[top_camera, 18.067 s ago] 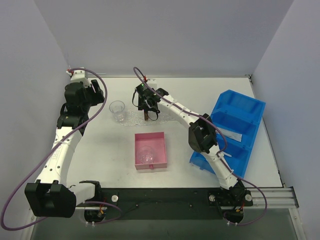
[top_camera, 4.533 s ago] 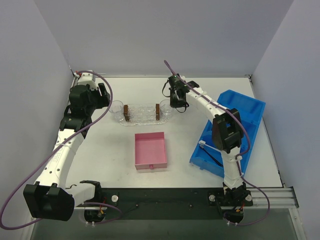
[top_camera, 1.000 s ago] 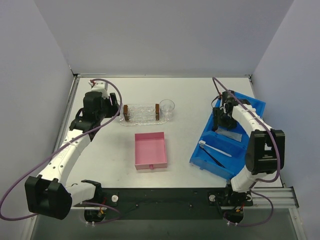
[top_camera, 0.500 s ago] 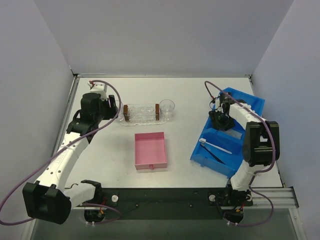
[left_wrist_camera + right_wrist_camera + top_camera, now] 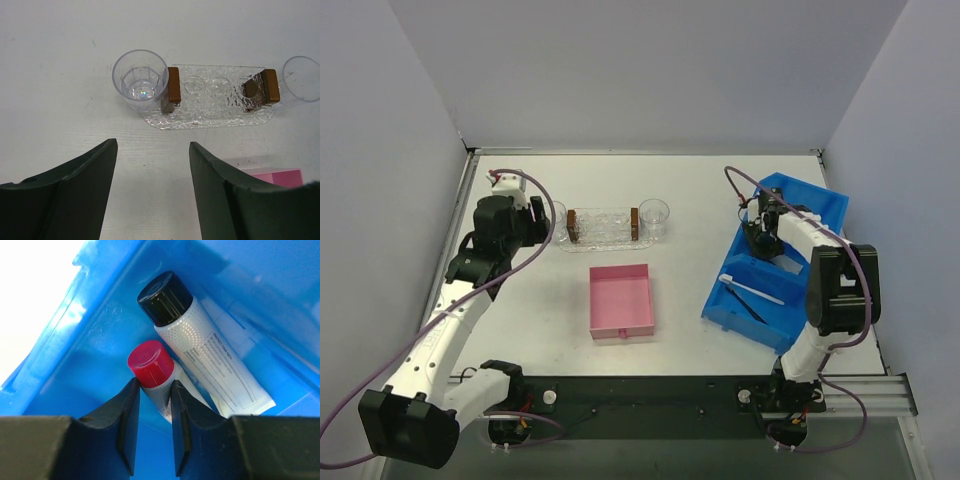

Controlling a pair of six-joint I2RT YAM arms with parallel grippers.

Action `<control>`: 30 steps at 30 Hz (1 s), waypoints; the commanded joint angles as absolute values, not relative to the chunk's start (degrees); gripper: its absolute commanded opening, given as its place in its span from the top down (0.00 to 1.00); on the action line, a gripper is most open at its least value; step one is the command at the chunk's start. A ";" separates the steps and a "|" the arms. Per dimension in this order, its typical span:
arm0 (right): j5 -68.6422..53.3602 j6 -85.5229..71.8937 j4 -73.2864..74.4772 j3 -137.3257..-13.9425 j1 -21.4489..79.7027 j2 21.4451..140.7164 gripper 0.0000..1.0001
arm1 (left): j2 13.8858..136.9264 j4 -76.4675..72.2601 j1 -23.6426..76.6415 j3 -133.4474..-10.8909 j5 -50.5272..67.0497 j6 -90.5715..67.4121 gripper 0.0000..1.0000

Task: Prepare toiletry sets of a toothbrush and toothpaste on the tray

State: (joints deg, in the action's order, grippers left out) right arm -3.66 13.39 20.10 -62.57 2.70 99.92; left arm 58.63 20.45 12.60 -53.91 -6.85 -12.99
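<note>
In the bin [image 5: 90, 340], the right tool [image 5: 153, 390] is clenched on the red-capped toothpaste [image 5: 150, 364], one finger on each side just under the cap. A black-capped tube [image 5: 210, 350] lies touching it, deeper in the bin. The tray [image 5: 220, 107] sits on the tabletop [image 5: 60, 60] well left of the bin. The left tool [image 5: 152, 165], farther left still, hangs released.

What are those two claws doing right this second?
Left gripper: open, holding nothing.
Right gripper: closed on the red-capped toothpaste inside the blue bin.
</note>
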 commanded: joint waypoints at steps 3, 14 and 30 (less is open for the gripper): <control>-3.34 9.50 25.22 -60.73 2.73 93.18 1.00 | 57.57 19.16 12.31 -52.74 -6.86 -14.15 0.30; -3.60 8.88 25.75 -65.91 0.18 85.08 1.00 | 57.83 17.67 12.74 -51.50 -6.94 -16.70 0.31; -4.22 7.03 25.66 -73.12 -1.49 81.92 1.00 | 62.93 19.34 16.52 -57.74 -0.71 -12.83 0.32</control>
